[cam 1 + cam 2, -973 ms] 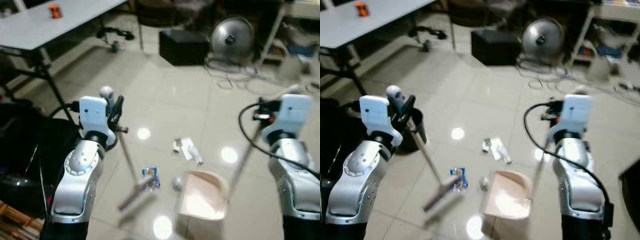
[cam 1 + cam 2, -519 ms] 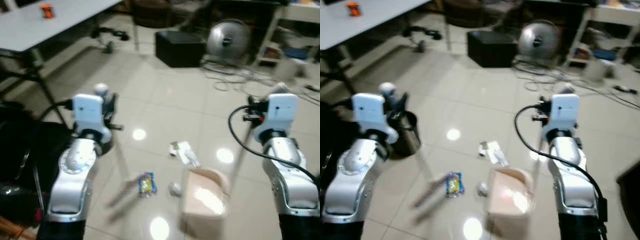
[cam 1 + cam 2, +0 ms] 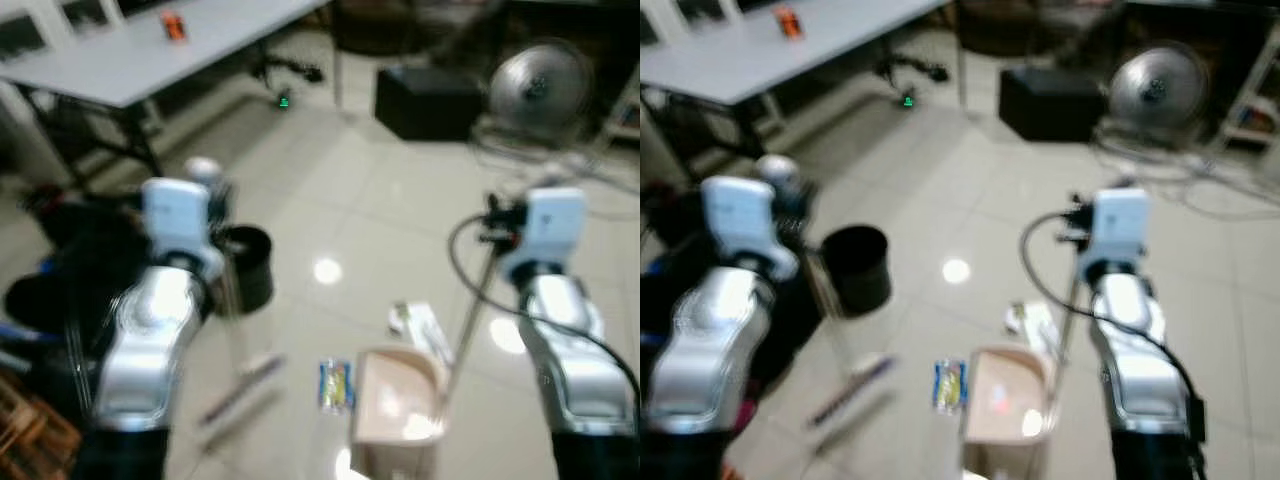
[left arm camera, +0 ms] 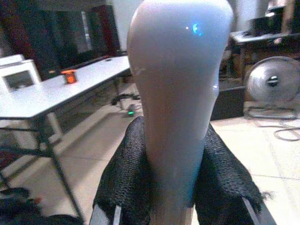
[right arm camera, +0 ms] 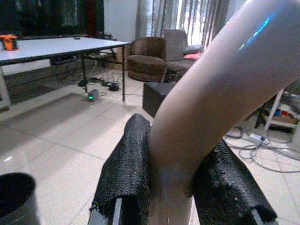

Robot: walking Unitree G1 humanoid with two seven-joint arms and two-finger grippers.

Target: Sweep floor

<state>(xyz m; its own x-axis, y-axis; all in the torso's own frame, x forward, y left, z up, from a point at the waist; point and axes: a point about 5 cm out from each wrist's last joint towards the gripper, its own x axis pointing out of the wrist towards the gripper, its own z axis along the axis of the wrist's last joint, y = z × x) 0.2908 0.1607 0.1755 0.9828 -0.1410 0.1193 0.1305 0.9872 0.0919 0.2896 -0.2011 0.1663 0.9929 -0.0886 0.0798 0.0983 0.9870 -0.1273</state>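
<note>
Glossy pale tile floor [image 3: 400,215] lies open ahead; left end effector [image 4: 176,187] pinches white broom handle [image 4: 180,93], right end effector [image 5: 180,187] pinches beige dustpan handle [image 5: 211,103]

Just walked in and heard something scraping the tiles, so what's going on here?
The robot is sweeping the floor. Its left gripper is shut on the broom handle, with the broom head just above the tiles. Its right gripper is shut on the dustpan handle, and the dustpan is held just above the floor in front of it. A small blue and yellow wrapper lies just beside the pan, white paper scraps lie just beyond it, and a black bin stands nearby.
</note>
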